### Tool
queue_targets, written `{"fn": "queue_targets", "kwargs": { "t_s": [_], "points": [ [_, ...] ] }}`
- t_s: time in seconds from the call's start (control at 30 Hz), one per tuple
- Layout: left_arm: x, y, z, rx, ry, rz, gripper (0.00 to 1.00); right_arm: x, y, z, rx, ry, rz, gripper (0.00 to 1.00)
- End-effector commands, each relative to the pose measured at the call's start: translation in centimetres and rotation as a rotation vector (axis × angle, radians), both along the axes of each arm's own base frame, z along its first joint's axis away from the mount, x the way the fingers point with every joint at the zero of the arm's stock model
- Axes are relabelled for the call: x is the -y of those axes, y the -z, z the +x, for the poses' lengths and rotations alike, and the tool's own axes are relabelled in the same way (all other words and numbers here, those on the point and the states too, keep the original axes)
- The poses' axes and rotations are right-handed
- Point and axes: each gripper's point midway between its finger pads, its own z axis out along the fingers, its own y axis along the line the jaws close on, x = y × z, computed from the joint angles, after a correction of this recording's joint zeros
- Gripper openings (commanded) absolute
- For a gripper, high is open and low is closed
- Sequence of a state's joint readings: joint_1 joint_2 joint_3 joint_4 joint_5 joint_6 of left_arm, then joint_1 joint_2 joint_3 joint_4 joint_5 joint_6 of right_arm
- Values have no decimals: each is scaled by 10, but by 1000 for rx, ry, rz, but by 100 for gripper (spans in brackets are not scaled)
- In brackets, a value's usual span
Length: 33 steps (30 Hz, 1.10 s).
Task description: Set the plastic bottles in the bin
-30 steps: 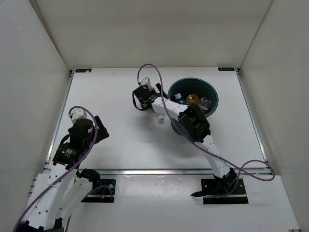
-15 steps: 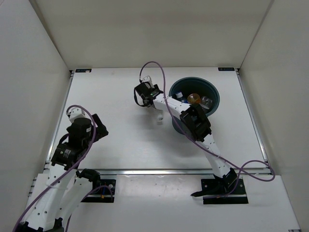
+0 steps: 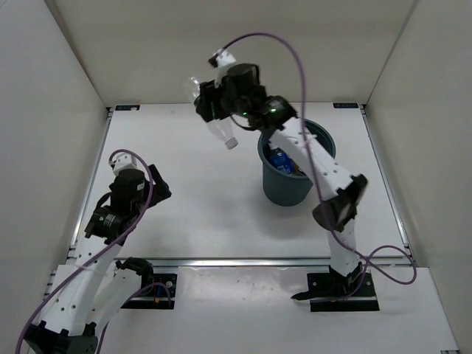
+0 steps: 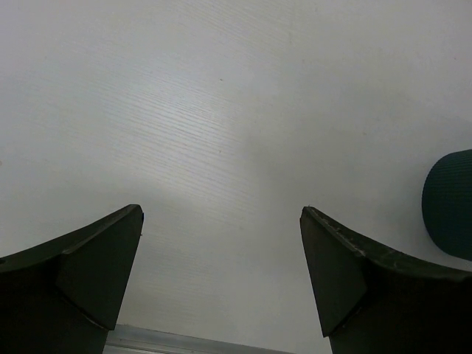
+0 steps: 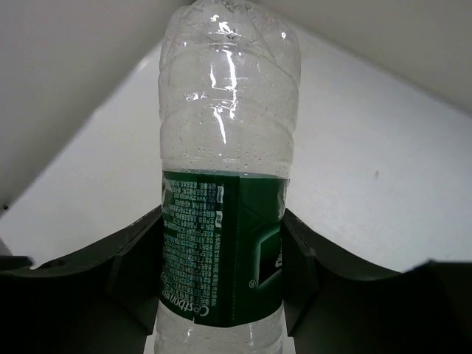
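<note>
My right gripper [image 3: 214,110] is raised high over the far middle of the table, shut on a clear plastic bottle with a green label [image 3: 220,130]. The bottle hangs tilted, cap end down. In the right wrist view the bottle [image 5: 225,133] fills the centre, and both fingers of the gripper [image 5: 223,221] press on its label. The dark teal bin [image 3: 284,190] stands to the right of the held bottle, and a blue-labelled bottle [image 3: 279,158] shows inside it. My left gripper [image 3: 159,187] hovers open and holding nothing at the near left; in its wrist view [image 4: 221,214] only bare table lies between the fingers.
The right arm's forearm crosses over the bin's rim. White walls close off the table on the left, back and right. The bin's ribbed side [image 4: 450,205] shows at the right edge of the left wrist view. A metal rail [image 3: 243,261] runs along the near edge.
My right gripper shut on the green-label bottle low over the table left of the bin and lifted it high. The left arm shifted slightly and stays open.
</note>
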<state>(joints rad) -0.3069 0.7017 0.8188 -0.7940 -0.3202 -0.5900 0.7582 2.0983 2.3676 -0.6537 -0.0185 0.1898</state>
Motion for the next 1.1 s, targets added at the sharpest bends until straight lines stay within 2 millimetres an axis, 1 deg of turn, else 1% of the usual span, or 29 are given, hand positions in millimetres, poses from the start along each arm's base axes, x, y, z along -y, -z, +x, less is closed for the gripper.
{"fn": "queue_targets", "kwargs": {
  "t_s": [0.0, 0.03, 0.07, 0.1, 0.13, 0.17, 0.2, 0.23, 0.27, 0.33, 0.37, 0.4, 0.43, 0.47, 0.5, 0.53, 0.6, 0.63, 0.67, 0.73, 0.77, 0.8, 0.83, 0.87, 0.9, 0.93, 1.0, 1.03, 1.07],
  "points": [
    [12, -10, 8, 15, 37, -44, 99, 60, -88, -26, 116, 5, 65, 37],
    [13, -7, 9, 5, 43, -43, 98, 73, -76, -21, 93, 30, 47, 37],
    [14, -7, 10, 5, 44, -45, 99, 89, -100, -31, 153, 33, 73, 37],
    [15, -6, 10, 0, 48, -49, 99, 113, -94, -37, 148, 60, 65, 37],
    [12, -3, 11, -9, 32, -49, 99, 124, -65, -26, 139, 96, 53, 37],
    [15, -4, 11, -6, 43, -52, 99, 138, -98, -36, 240, 114, 127, 36],
    [16, -3, 12, -14, 46, -54, 99, 166, -79, -37, 230, 170, 114, 36],
    [18, -3, 13, -20, 49, -59, 99, 183, -74, -34, 249, 203, 155, 36],
    [19, -3, 14, -20, 53, -61, 99, 191, -83, -32, 267, 221, 213, 35],
    [20, -4, 16, -28, 56, -62, 99, 221, -68, -26, 252, 240, 259, 37],
    [21, -3, 18, -32, 55, -59, 99, 225, -72, -25, 284, 237, 271, 37],
    [22, -3, 16, -41, 61, -60, 98, 228, -59, -21, 288, 227, 250, 37],
    [23, 0, 18, -46, 61, -62, 99, 228, -57, -20, 319, 208, 245, 38],
    [26, -4, 20, -39, 72, -72, 98, 229, -50, -16, 356, 195, 216, 38],
    [25, -4, 20, -40, 66, -73, 98, 231, -52, -12, 396, 204, 208, 37],
    [29, -4, 21, -37, 74, -82, 99, 231, -38, -8, 387, 204, 186, 37],
    [34, 0, 21, -49, 98, -92, 99, 236, -27, -3, 366, 205, 200, 38],
    [37, 0, 22, -45, 101, -104, 99, 233, -20, -9, 351, 171, 211, 43],
    [37, 0, 21, -50, 96, -105, 98, 234, -13, -14, 347, 163, 225, 51],
    [33, 0, 21, -57, 81, -96, 99, 239, -11, -20, 347, 179, 234, 61],
    [32, 1, 22, -65, 71, -90, 99, 243, -13, -22, 345, 218, 230, 78],
    [29, 3, 22, -74, 63, -79, 99, 247, -7, -24, 315, 248, 215, 90],
    [27, 0, 23, -74, 65, -65, 99, 250, -10, -27, 314, 280, 191, 99],
    [25, 2, 23, -91, 57, -59, 99, 258, -19, -30, 339, 345, 185, 99],
    [22, 5, 24, -104, 53, -40, 99, 265, -11, -31, 321, 416, 151, 99],
    [23, 5, 25, -116, 53, -29, 99, 271, -18, -34, 328, 452, 152, 100],
    [18, 8, 27, -145, 39, 5, 99, 301, -21, -41, 305, 578, 164, 99],
    [18, 10, 28, -159, 44, 18, 98, 306, -14, -46, 250, 594, 171, 99],
    [16, 7, 29, -161, 36, 22, 99, 322, -15, -47, 214, 632, 205, 99]
  ]
}}
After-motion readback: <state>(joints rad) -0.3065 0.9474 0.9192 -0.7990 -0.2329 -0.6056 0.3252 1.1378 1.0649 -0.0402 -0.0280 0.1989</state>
